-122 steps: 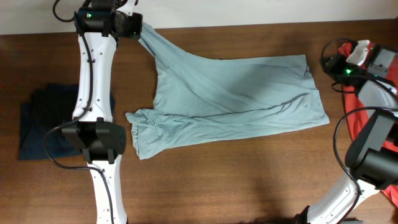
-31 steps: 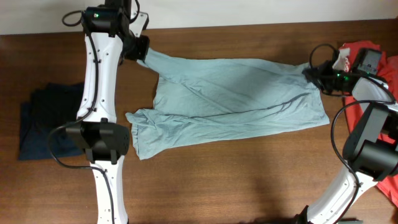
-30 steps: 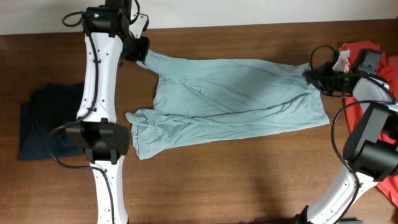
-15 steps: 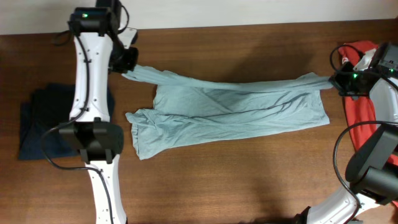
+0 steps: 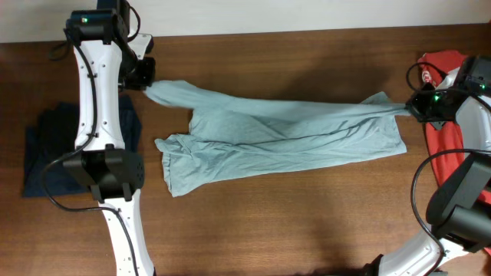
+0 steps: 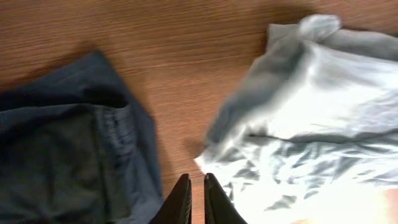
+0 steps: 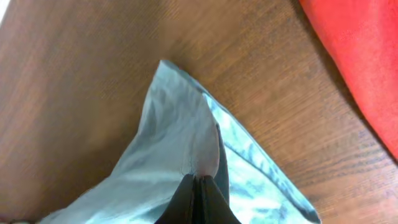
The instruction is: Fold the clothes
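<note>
The pale grey-blue T-shirt [image 5: 291,130] lies spread across the middle of the wooden table, its far edge held only by my right gripper. My left gripper [image 5: 144,77] is opening and letting go of its far left corner, with the cloth running off to the right of the fingers in the left wrist view [image 6: 311,106]. My right gripper [image 5: 415,107] is shut on the far right corner. The right wrist view shows the cloth [image 7: 168,143] pinched into a peak at the right gripper [image 7: 198,180]. The left gripper [image 6: 194,186] shows only a thin gap.
A dark navy garment [image 5: 46,153] lies crumpled at the left edge, under the left arm, and it fills the left of the left wrist view [image 6: 62,143]. A red shirt [image 5: 439,146] lies at the right edge, also seen in the right wrist view [image 7: 360,62].
Both grippers have moved toward the near side of the table, each with a corner. The T-shirt's far edge has stretched and drawn toward the table's middle.
</note>
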You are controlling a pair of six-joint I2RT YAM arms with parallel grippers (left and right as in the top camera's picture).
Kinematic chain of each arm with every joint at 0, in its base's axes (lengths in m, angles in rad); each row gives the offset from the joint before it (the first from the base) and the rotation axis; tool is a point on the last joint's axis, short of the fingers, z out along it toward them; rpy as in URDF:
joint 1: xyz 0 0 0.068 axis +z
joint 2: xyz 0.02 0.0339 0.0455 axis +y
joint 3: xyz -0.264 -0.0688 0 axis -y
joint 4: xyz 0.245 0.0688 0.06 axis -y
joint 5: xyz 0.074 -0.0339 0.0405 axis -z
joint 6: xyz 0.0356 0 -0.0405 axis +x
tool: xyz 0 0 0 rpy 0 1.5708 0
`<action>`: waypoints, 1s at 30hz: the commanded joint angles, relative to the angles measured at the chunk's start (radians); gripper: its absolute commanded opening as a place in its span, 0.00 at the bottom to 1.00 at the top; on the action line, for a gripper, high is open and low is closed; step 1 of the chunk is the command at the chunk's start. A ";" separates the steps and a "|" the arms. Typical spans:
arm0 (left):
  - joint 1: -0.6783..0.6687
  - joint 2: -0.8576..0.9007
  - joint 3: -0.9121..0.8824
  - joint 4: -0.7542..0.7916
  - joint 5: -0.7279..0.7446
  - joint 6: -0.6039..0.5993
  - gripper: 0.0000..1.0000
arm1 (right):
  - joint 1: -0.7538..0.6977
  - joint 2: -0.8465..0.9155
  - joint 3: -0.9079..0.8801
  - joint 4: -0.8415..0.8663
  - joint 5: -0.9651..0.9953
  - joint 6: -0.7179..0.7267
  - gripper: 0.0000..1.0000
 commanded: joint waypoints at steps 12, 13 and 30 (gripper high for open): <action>0.001 -0.039 -0.034 -0.003 0.279 -0.021 0.09 | -0.003 -0.010 0.011 -0.082 0.000 -0.049 0.05; -0.001 -0.039 -0.034 -0.003 0.294 -0.021 0.09 | -0.003 -0.010 0.011 -0.089 -0.022 -0.069 0.05; -0.026 -0.299 -0.034 -0.003 0.317 -0.021 0.33 | -0.006 -0.009 0.011 -0.197 0.026 -0.159 0.93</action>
